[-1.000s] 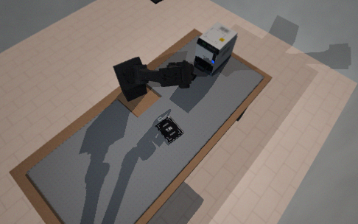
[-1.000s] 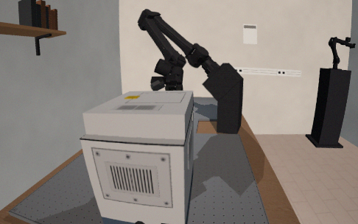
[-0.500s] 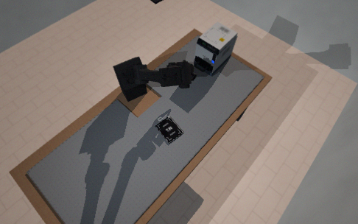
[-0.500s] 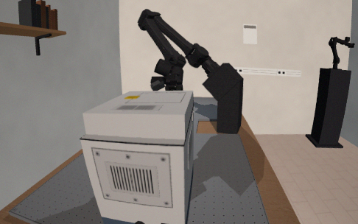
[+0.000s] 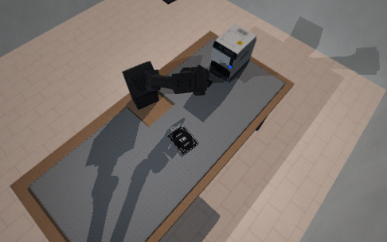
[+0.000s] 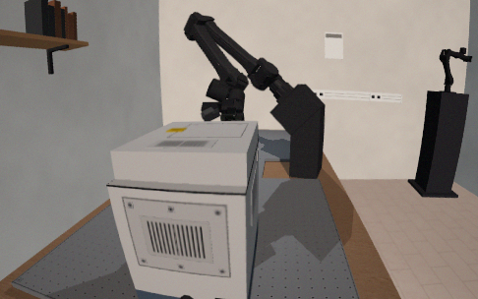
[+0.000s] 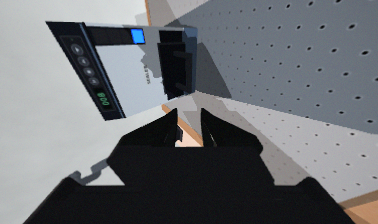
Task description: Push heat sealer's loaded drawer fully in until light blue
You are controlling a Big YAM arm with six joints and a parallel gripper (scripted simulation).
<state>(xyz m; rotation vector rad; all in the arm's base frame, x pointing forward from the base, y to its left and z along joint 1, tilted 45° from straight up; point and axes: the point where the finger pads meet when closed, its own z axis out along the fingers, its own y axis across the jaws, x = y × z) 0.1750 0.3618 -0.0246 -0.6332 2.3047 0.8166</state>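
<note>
Black two-finger gripper [image 7: 189, 131] parked just short of the white boxy heat sealer [image 7: 126, 75], narrowly parted, pinching nothing. Square blue light [image 7: 137, 36] lit, drawer probably seated, hence no contact.

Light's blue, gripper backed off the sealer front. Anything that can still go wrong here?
1. The gripper, partly open and holding nothing, sits close in front of the drawer handle; a careless retreat might snag it and pull the drawer out.
2. The heat sealer is loose on the table; any bump could shift or turn it.
3. The blue light shows, but sheet and frame are hidden inside.
</note>
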